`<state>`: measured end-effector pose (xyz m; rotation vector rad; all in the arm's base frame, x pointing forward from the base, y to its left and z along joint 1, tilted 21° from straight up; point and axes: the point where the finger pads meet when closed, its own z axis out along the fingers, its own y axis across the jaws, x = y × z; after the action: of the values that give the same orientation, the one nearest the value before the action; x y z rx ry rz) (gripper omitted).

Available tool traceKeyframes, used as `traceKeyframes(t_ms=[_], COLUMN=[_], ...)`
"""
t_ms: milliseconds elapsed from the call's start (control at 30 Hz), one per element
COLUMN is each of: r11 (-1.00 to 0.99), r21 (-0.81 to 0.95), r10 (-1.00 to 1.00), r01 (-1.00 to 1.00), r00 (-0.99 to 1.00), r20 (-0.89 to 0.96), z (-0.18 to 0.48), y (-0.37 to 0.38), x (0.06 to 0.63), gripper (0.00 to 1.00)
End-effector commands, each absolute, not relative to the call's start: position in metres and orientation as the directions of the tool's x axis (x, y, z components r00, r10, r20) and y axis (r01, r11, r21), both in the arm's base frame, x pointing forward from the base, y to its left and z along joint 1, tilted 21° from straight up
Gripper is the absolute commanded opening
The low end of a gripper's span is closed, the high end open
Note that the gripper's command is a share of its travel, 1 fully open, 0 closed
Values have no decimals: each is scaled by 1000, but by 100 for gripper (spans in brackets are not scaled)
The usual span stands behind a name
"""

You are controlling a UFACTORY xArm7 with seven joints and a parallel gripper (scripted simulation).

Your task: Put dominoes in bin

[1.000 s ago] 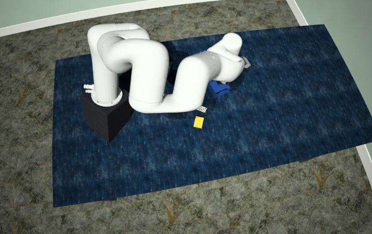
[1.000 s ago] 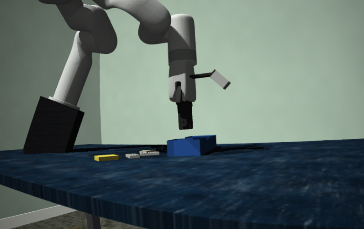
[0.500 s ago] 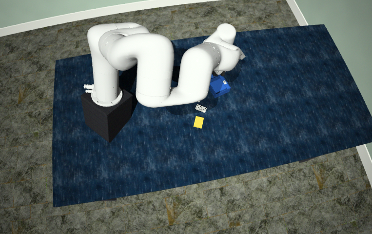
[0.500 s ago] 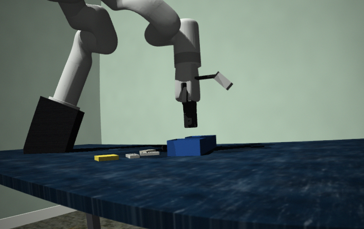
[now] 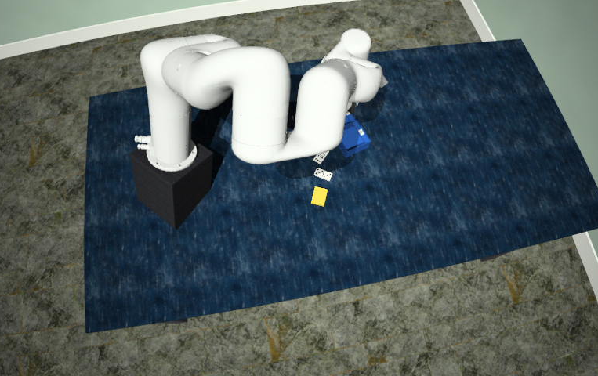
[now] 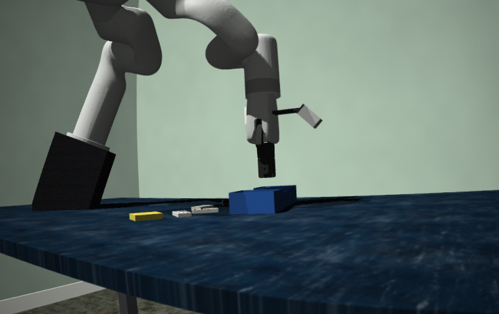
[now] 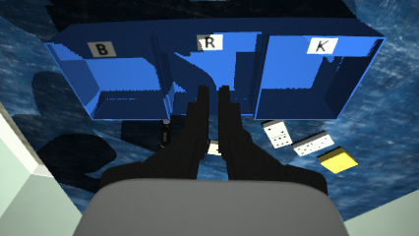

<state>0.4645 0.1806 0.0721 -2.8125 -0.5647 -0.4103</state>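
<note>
One dark blue bench [image 6: 322,241] across the foreground, near edge cut off at the bottom of the exterior view. One yellow block [image 6: 146,216] flat on it, nearest of the small things.

Two white dominoes just past the block, both flat, spots up, near each other: first domino [image 6: 181,213], second domino [image 6: 204,209]. Both outside the bins, the second just beside the outer wall of bin K [image 7: 290,54].

Three blue bins joined in one row on the bench, lettered in the wrist view: bin B [image 7: 128,51], bin R [image 7: 236,41], then bin K. From above, mostly hidden under the arm [image 5: 255,102].

One small dark item [image 7: 166,133] on the bench beside the bins, between B and R; too dim and small to name.

One black claw [image 7: 212,95] in the air above the bin row, over bin R, pointing straight down. Fingers drawn almost together, gripping nothing. A small white patch [image 7: 213,147] low in the slit between them; cannot tell what.

One white tab on a black rod [image 6: 309,116] jutting from the wrist.

Farthest back, one black pedestal [image 6: 50,194] under the arm, upper links cut off at the top of the exterior view.
</note>
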Motion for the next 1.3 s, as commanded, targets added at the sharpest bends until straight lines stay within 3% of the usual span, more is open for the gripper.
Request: traceKeyframes(t_ms=[0,500,1267], r11=[-895,-895,-895], r21=[-179,-179,-179], r10=[339,339,339], r01=[408,408,408], r00=[885,885,884], r20=[321,321,321], z=[69,32,31], y=[183,195,195], x=[466,475,475], gripper=[7,7,7])
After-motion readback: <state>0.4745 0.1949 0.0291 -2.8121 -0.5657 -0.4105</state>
